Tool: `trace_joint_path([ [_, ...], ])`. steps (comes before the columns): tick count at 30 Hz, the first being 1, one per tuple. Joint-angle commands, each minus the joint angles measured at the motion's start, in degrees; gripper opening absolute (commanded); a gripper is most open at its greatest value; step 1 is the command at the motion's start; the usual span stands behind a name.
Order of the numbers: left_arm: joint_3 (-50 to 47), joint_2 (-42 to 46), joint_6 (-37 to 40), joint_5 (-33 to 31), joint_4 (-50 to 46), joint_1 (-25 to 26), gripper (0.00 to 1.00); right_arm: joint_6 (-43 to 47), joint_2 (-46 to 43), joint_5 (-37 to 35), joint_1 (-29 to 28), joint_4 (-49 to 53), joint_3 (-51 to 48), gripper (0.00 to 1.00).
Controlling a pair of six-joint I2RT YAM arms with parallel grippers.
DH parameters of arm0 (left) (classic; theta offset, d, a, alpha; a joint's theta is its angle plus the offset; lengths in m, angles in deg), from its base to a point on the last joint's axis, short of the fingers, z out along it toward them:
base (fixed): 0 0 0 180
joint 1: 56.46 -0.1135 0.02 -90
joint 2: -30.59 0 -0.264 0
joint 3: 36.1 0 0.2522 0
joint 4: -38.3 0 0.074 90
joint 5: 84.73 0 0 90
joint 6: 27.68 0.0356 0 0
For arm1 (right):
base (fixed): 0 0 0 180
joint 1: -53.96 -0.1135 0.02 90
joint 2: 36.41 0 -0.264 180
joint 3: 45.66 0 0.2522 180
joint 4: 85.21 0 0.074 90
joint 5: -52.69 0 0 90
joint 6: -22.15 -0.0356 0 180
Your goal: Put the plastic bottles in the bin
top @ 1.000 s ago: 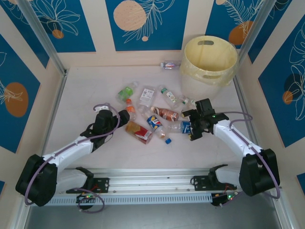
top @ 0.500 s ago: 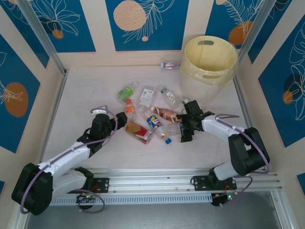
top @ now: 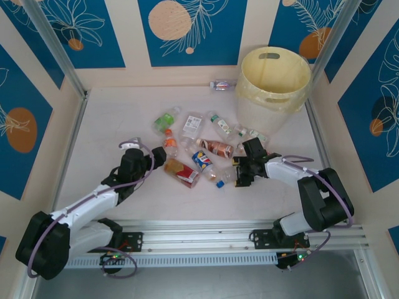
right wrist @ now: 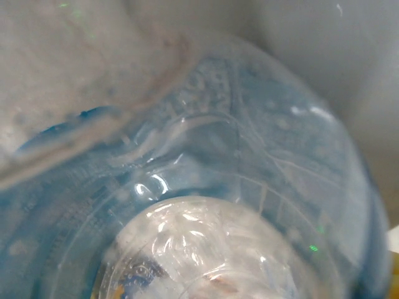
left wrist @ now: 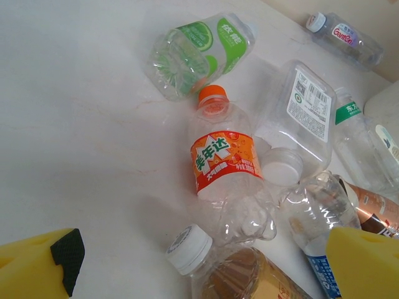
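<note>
Several plastic bottles lie in a heap at mid-table: a green-label one [top: 164, 119], an orange-label one [top: 169, 140], a red-label one [top: 182, 171] and a blue-label one [top: 202, 161]. The pale yellow bin [top: 265, 109] stands at the back right. My left gripper [top: 157, 156] is open just left of the heap. In the left wrist view its yellow fingertips [left wrist: 37, 268] flank a white-capped brown bottle [left wrist: 249, 274], without touching it. My right gripper [top: 242, 171] sits low on a clear bottle [top: 225, 169]. That bottle's bluish base [right wrist: 212, 205] is pressed close to the right wrist camera and hides the jaws.
One more bottle [top: 221, 85] lies against the back wall beside the bin. A flat white-label bottle [left wrist: 305, 106] and a green-label bottle [left wrist: 199, 53] lie beyond the orange-label one [left wrist: 224, 162]. Bare tabletop lies left of the heap. Metal rails border the table.
My right gripper has moved left and down onto the clear bottle at the heap's right end. The left arm drew back slightly, then held still with its jaws open.
</note>
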Motion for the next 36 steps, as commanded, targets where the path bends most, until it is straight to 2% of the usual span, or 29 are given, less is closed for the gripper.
trace_joint_path([
  [1, 0.19, -0.82, -0.08, 0.18, 1.24, -0.68, 1.0, -1.62, 0.75, -3.2, 0.19, -0.84, -3.22, 0.7],
  [6, 0.87, -2.02, -0.58, 0.31, 0.88, -0.68, 1.0, -1.12, -2.12, -5.4, -0.06, -2.53, -5.47, 0.66],
  [12, 1.22, -3.16, -1.2, 0.65, 1.21, -0.73, 1.0, 2.35, -6.15, -8.51, -0.54, -5.37, -7.53, 0.56],
  [21, 2.45, -5.63, -1.91, 2.15, 1.65, -0.68, 1.0, 7.14, -14.02, -20.61, -6.68, -4.23, -7.32, 0.42],
  [24, 2.61, -5.87, -2.01, 2.15, 1.74, -0.72, 1.0, 9.45, -17.28, -23.6, -7.34, -3.41, -7.04, 0.41],
  [30, 3.0, -6.35, -2.36, 2.58, 1.65, -0.68, 1.0, 14.2, -23.63, -26.75, -8.38, -10.89, -9.93, 0.41],
  [36, 3.52, -7.3, -2.71, 3.3, 1.12, -0.69, 1.0, 28.13, -26.82, -25.1, -8.85, -19.95, -9.69, 0.41],
])
